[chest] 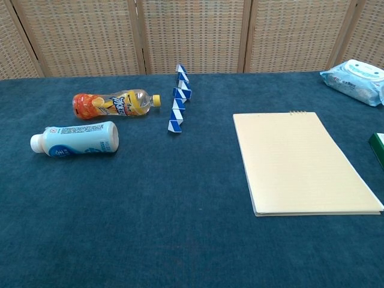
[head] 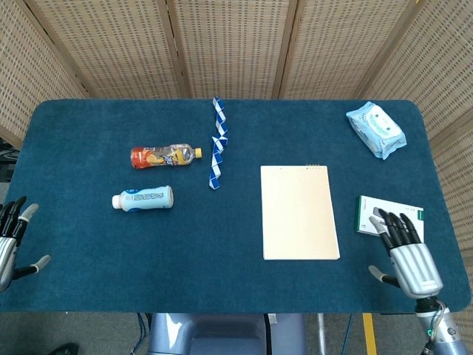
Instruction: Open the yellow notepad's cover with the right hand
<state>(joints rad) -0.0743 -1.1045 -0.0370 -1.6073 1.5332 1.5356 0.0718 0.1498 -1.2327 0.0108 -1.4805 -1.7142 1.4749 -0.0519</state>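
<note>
The yellow notepad (head: 299,211) lies flat and closed on the blue table, right of centre, its spiral binding at the far edge; it is also in the chest view (chest: 302,161). My right hand (head: 406,253) hovers at the table's front right, open with fingers spread, holding nothing, well to the right of the notepad and partly over a white box. My left hand (head: 10,241) is open at the front left edge, off the table. Neither hand shows in the chest view.
A white and green box (head: 395,213) lies right of the notepad. A wipes pack (head: 376,129) sits at the back right. An orange drink bottle (head: 165,156), a white-blue bottle (head: 143,198) and a blue-white twist toy (head: 216,143) lie left of centre.
</note>
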